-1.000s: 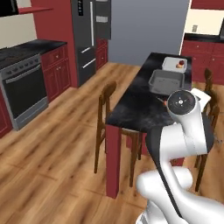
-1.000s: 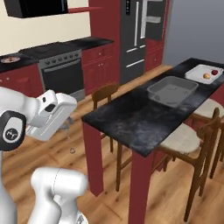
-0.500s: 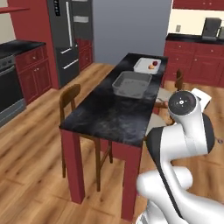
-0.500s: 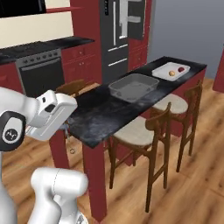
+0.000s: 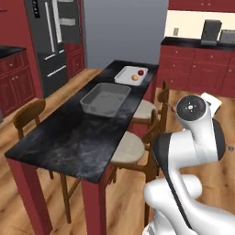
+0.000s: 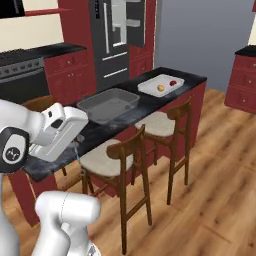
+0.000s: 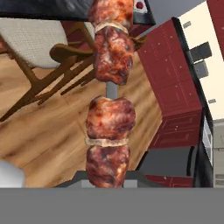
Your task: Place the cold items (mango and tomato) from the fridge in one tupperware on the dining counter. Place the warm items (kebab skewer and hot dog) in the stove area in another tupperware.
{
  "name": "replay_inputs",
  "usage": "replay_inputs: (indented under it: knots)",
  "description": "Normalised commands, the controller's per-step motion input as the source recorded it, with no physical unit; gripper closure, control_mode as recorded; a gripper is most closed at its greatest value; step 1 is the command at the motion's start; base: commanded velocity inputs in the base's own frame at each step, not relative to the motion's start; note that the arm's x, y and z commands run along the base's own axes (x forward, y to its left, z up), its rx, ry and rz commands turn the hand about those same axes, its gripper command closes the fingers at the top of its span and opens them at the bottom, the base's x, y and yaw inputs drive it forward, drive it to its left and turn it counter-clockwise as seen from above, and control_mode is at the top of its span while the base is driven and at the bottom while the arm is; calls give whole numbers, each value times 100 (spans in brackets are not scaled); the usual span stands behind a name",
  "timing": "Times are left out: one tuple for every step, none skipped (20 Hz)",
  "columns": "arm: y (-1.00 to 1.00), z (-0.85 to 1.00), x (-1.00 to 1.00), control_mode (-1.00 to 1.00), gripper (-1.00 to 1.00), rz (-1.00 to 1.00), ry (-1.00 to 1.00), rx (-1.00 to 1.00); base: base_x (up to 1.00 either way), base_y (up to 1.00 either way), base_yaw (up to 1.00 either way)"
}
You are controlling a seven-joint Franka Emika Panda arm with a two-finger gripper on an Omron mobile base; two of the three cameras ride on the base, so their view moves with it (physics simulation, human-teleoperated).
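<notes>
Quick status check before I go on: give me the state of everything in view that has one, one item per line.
Grilled meat kebab skewer: gripped in the shut jaws, off the counter.
Grey rectangular tupperware: on the dining counter, empty.
White rectangular tupperware: on the counter, holding two items.
Red tomato: inside the white tupperware.
Orange mango: inside the white tupperware.
Dark fridge: upper door open.

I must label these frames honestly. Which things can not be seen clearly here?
- Gripper fingertips: hand view, hidden behind the kebab skewer.
- Skewer's top: hand view, cut by the upper edge.
- Two small items in the white tupperware: base views, too small to identify.
- Grey tupperware interior: right base view, partly hidden by its near wall.
</notes>
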Motion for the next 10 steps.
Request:
replay_inputs:
  knots:
    - [0, 0, 0, 100, 100, 0, 0, 0, 53, -100, 0]
    - [0, 0, 0, 100, 100, 0, 0, 0, 51, -100, 1]
    - [0, 0, 0, 100, 100, 0, 0, 0, 55, -100, 3]
    - [0, 0, 0, 100, 100, 0, 0, 0, 51, -100, 4]
    - [0, 0, 0, 100, 100, 0, 0, 0, 48, -100, 5]
    - [0, 0, 0, 100, 100, 0, 0, 0, 44, -100, 7]
    - [0, 0, 0, 100, 100, 0, 0, 0, 37, -100, 13]
    - [0, 0, 0, 100, 100, 0, 0, 0, 27, -100, 23]
    - [0, 0, 0, 100, 100, 0, 0, 0, 25, -99, 30]
    - [0, 0, 0, 100, 100, 0, 0, 0, 28, -78, 36]
